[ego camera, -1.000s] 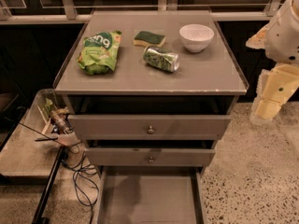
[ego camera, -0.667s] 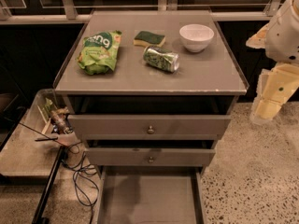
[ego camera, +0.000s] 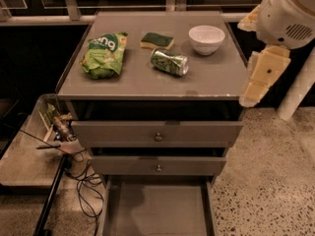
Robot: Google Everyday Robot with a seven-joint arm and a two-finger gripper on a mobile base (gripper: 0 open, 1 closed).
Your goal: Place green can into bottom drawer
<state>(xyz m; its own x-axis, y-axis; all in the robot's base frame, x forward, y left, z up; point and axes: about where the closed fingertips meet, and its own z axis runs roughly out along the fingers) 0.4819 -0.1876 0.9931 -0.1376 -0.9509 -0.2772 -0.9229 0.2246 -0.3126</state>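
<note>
The green can [ego camera: 170,62] lies on its side on the grey cabinet top, between a sponge and a white bowl. The bottom drawer [ego camera: 157,211] is pulled open at the lower edge of the view, and its flat grey floor is bare. My gripper [ego camera: 256,90] is the cream part hanging at the end of the white arm [ego camera: 288,14]. It is just off the cabinet's right front corner, to the right of the can and apart from it. It holds nothing that I can see.
A crinkled green snack bag [ego camera: 103,53] lies at the left of the top. A green-topped yellow sponge [ego camera: 157,41] and a white bowl [ego camera: 206,38] lie at the back. The two upper drawers [ego camera: 157,134] are slightly ajar. A low shelf with cables [ego camera: 59,136] stands at the left.
The arm and gripper have moved to the left, closer to the cabinet's right edge. The can and the drawers have not moved.
</note>
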